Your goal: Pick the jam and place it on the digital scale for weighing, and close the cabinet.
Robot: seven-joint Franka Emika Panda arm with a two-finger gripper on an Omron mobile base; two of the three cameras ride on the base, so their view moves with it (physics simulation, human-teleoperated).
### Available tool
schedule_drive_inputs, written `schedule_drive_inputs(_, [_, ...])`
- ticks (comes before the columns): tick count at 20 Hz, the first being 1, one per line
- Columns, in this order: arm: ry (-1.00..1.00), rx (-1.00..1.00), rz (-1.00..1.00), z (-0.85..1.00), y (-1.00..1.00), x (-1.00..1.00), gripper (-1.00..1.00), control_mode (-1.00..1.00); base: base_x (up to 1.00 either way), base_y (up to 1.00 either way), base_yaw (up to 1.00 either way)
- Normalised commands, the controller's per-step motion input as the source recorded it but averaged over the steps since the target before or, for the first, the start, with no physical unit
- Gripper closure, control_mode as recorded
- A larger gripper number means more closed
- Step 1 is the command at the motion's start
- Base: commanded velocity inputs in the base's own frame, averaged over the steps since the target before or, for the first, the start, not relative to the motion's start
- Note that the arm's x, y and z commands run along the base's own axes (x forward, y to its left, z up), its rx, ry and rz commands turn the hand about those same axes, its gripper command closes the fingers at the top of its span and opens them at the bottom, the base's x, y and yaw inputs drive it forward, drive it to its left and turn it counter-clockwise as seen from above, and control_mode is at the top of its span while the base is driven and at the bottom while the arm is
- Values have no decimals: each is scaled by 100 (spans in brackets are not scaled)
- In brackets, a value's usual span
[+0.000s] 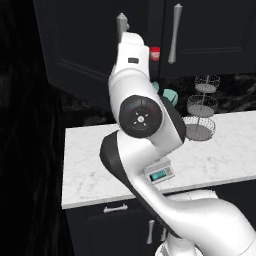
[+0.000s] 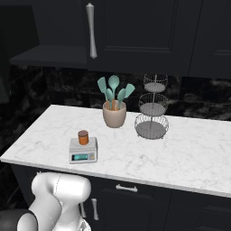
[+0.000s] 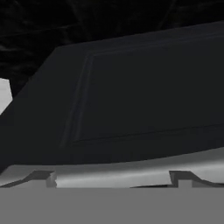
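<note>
The jam, a small orange jar with a dark lid, stands upright on the top plate of the digital scale on the white counter. The arm partly covers the digital scale in the left base view. The cabinet's left door stands swung out, its silver handle just above my raised hand. My gripper faces that door's panelled face at close range. Its fingertips are far apart, open, with nothing between them.
A beige crock with teal utensils and a three-tier wire stand stand behind the scale. A small red-lidded jar sits inside the cabinet. The right door's handle hangs near it. The counter's front edge has drawers below.
</note>
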Motion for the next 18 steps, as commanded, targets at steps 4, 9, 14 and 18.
schedule_drive_inputs(4, [0,3,0,-35,-7,100,-100,-100,0,0,0])
schedule_drive_inputs(9, [0,0,0,-34,0,100,-100,-100,0,0,0])
schedule_drive_inputs(14, [0,0,0,-47,1,100,-100,-100,0,0,0])
schedule_drive_inputs(18, [0,0,4,-46,7,100,-100,-100,0,0,0])
